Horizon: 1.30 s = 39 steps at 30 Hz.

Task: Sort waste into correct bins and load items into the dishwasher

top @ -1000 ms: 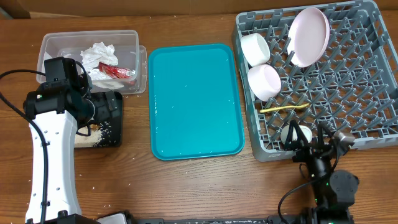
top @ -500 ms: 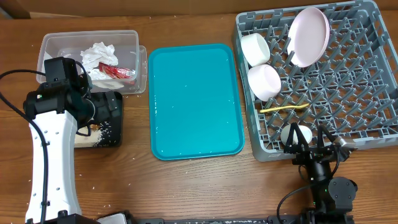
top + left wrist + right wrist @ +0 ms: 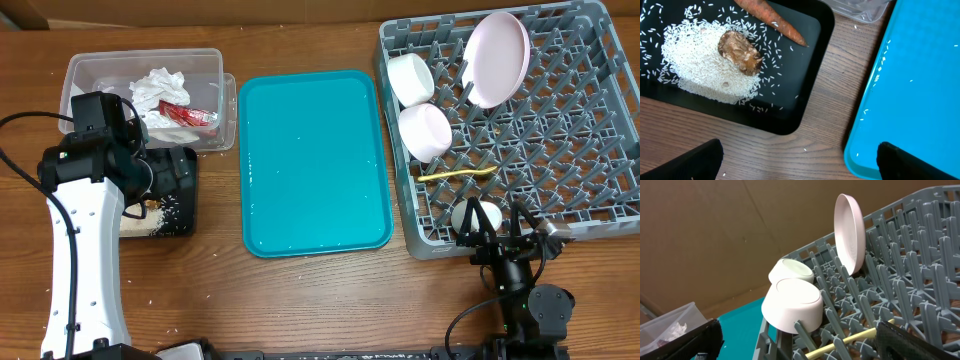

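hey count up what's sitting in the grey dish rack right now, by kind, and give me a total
In the grey dish rack:
pale plate: 1
pale bowls: 2
white cup: 1
yellow spoon: 1
Total: 5

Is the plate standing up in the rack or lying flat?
Standing on edge, slightly tilted: in the right wrist view the plate rises tall and thin above the rack.
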Tool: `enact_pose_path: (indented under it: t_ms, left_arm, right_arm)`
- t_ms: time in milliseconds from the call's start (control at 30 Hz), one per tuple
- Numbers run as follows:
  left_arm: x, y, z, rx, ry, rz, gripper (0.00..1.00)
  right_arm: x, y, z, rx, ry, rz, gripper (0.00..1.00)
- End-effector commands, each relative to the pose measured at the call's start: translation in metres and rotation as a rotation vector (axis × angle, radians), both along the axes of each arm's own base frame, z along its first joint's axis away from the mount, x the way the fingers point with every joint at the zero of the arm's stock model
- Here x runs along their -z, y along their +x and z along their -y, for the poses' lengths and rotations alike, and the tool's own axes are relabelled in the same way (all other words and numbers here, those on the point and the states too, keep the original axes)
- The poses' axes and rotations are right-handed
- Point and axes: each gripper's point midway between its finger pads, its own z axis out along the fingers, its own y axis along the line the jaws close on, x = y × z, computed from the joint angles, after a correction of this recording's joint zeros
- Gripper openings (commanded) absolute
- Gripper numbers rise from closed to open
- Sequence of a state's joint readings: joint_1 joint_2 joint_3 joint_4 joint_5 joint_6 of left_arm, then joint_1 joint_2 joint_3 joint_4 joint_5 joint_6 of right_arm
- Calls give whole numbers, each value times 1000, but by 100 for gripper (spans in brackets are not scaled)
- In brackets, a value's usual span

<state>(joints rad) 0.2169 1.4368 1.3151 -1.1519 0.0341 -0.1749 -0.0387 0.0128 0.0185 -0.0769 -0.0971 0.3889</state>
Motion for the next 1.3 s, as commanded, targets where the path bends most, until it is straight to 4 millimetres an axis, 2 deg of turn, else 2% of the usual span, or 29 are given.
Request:
enact_pose_path:
  t_ms: [0, 300, 367, 533, 700, 767, 867, 967, 1067, 1267]
  left_arm:
    - [1, 0, 0, 18, -1, -1, 100]
    - [-3, -1, 2, 26, 2, 12, 100]
    - [-14, -3, 3, 26, 11, 49, 100]
    - [-58, -16, 18, 67, 42, 207, 100]
    - [-99, -37, 40, 135, 63, 368, 100]
    - [-106, -51, 52, 176, 63, 416, 100]
    - [-105, -69, 59, 219, 101, 507, 100]
    - [-94, -68, 64, 233, 90, 660, 100]
    - [-73, -65, 73, 261, 73, 807, 100]
    - [-26, -70, 73, 261, 98, 991, 100]
  right_arm:
    - [2, 0, 1, 7, 5, 2, 100]
    - [2, 0, 1, 7, 5, 2, 100]
    - [2, 0, 1, 7, 5, 2, 100]
    - [2, 0, 1, 7, 5, 2, 100]
    - [2, 0, 1, 7, 5, 2, 100]
    - [2, 0, 1, 7, 5, 2, 100]
    - [2, 0, 1, 7, 5, 2, 100]
    - [2, 0, 1, 7, 5, 2, 100]
    - [2, 0, 1, 7, 5, 2, 100]
    - [2, 0, 1, 7, 5, 2, 100]
